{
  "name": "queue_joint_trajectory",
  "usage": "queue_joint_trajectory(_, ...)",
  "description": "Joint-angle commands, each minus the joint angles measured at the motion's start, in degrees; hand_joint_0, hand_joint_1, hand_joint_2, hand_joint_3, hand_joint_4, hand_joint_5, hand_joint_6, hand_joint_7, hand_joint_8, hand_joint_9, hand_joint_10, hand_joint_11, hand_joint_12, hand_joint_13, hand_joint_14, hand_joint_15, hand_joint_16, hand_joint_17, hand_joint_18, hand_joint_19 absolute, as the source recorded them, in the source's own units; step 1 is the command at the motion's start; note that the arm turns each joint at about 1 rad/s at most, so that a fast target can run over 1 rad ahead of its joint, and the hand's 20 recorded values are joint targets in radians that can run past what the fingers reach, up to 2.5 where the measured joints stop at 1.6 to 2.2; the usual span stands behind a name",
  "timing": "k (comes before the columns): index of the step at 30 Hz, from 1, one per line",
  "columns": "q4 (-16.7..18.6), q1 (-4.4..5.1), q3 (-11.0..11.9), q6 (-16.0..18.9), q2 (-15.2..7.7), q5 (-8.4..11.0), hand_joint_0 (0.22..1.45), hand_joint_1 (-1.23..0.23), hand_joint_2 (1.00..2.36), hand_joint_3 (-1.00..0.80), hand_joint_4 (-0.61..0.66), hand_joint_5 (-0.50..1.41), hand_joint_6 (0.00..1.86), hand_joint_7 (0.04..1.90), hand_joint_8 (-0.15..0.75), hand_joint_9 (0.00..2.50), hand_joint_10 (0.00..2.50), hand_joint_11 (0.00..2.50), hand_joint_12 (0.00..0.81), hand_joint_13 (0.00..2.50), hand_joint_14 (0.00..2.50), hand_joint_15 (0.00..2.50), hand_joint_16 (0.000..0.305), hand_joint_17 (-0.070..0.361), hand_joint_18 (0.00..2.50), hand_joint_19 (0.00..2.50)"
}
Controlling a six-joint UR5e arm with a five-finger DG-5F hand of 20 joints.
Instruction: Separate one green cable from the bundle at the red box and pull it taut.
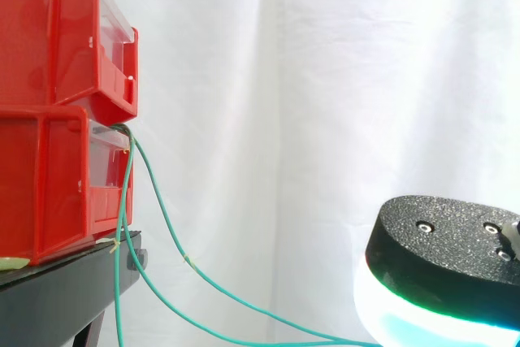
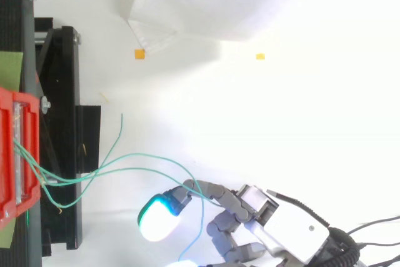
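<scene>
Evidently thin, light and limp, the green cables point(image 1: 189, 262) are seen sagging from the red box point(image 1: 49, 184) toward the hand point(image 2: 287, 229); 1 is best pinched mid-span; whether it is held cannot be told.

The side camera sits close and level, facing the white curtain point(image 1: 325, 79), with stacked red plastic bins point(image 1: 49, 38) at its left. The top camera looks straight down from farther off. Both share the bins' front and thin green cables point(image 1: 171, 225).
</scene>
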Motion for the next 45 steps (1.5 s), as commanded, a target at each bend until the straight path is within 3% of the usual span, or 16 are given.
queue_joint_trajectory(1,0.05,0.03,0.0,0.11,0.0,0.0,0.46,-0.8,1.0,-0.5,0.25,-0.14,0.5,0.87,0.392,1.5,0.39,1.72,0.445,1.46,0.4,1.5,0.092,0.206,1.54,1.11)
queue_joint_trajectory(2,0.05,0.03,0.0,0.11,0.0,0.0,0.46,-0.8,1.0,-0.5,0.24,-0.15,0.5,0.86,0.397,1.5,0.12,1.73,0.453,1.46,0.1,1.56,0.093,0.209,1.52,1.1)
queue_joint_trajectory(3,0.05,0.03,0.0,0.29,0.0,0.0,0.46,-0.79,1.0,-0.5,0.22,-0.16,0.5,0.83,0.407,1.38,0.01,1.54,0.469,1.35,0.01,1.42,0.095,0.214,1.44,1.06)
queue_joint_trajectory(5,0.05,0.03,0.0,0.82,0.0,0.0,0.45,-0.78,1.0,-0.5,0.2,-0.18,0.5,0.77,0.401,1.12,0.02,1.04,0.499,1.07,0.02,0.97,0.101,0.227,1.33,0.84)
queue_joint_trajectory(6,-0.12,0.03,0.0,1.43,0.0,0.0,0.45,-0.78,1.0,-0.5,0.2,-0.18,0.5,0.77,0.402,1.11,0.02,1.01,0.497,1.03,0.02,0.92,0.1,0.226,1.29,0.83)
queue_joint_trajectory(8,-0.12,0.03,0.0,2.13,0.0,0.0,0.44,-0.77,1.0,-0.5,0.19,-0.2,0.5,0.74,0.395,0.92,0.02,0.67,0.494,0.82,0.02,0.62,0.104,0.234,1.21,0.68)
queue_joint_trajectory(14,-0.21,-0.24,-0.09,4.07,0.0,0.0,0.42,-0.76,1.0,-0.5,0.18,-0.21,0.5,0.72,0.441,0.65,0.01,0.25,0.52,0.52,0.01,0.26,0.11,0.247,1.01,0.43)
queue_joint_trajectory(17,-0.56,-0.41,-0.09,6.88,-0.08,0.09,0.42,-0.75,1.0,-0.5,0.18,-0.22,0.5,0.71,0.451,0.62,0.01,0.19,0.524,0.49,0.01,0.2,0.11,0.248,0.98,0.4)
queue_joint_trajectory(20,-1.79,-0.5,-0.7,7.23,-0.08,0.17,0.41,-0.74,1.0,-0.5,0.19,-0.22,0.5,0.71,0.46,0.61,0.0,0.16,0.53,0.49,0.01,0.18,0.111,0.251,0.97,0.39)
queue_joint_trajectory(21,-2.58,-0.5,-2.64,6.88,0.0,0.17,0.41,-0.74,1.0,-0.5,0.19,-0.22,0.5,0.71,0.461,0.62,0.0,0.17,0.531,0.51,0.01,0.19,0.112,0.251,0.99,0.4)
queue_joint_trajectory(22,-2.06,-0.59,-5.98,5.39,0.0,0.0,0.41,-0.73,1.0,-0.5,0.19,-0.22,0.5,0.71,0.46,0.63,0.0,0.18,0.529,0.52,0.01,0.2,0.112,0.252,1.0,0.4)
queue_joint_trajectory(26,1.9,-0.06,-7.56,1.87,0.0,0.09,0.41,-0.73,1.0,-0.5,0.19,-0.22,0.5,0.72,0.451,0.69,0.01,0.26,0.528,0.57,0.01,0.25,0.112,0.251,1.03,0.42)
queue_joint_trajectory(32,5.94,0.73,-11.87,2.66,0.0,0.26,0.41,-0.72,1.0,-0.5,0.18,-0.22,0.5,0.72,0.446,0.7,0.01,0.28,0.526,0.58,0.01,0.26,0.112,0.251,1.03,0.42)
queue_joint_trajectory(37,5.77,0.91,-12.3,6.88,0.0,0.26,0.41,-0.71,1.0,-0.5,0.17,-0.22,0.5,0.72,0.445,0.7,0.01,0.27,0.529,0.58,0.01,0.26,0.112,0.251,1.04,0.42)
queue_joint_trajectory(39,4.1,0.99,-12.3,9.61,0.0,0.35,0.41,-0.71,1.0,-0.5,0.17,-0.22,0.5,0.71,0.446,0.7,0.01,0.26,0.531,0.58,0.01,0.25,0.112,0.252,1.04,0.42)
queue_joint_trajectory(45,3.13,1.17,-12.3,11.71,0.0,0.44,0.4,-0.71,1.0,-0.5,0.16,-0.22,0.5,0.71,0.459,0.66,0.01,0.2,0.539,0.55,0.01,0.21,0.113,0.254,1.04,0.39)
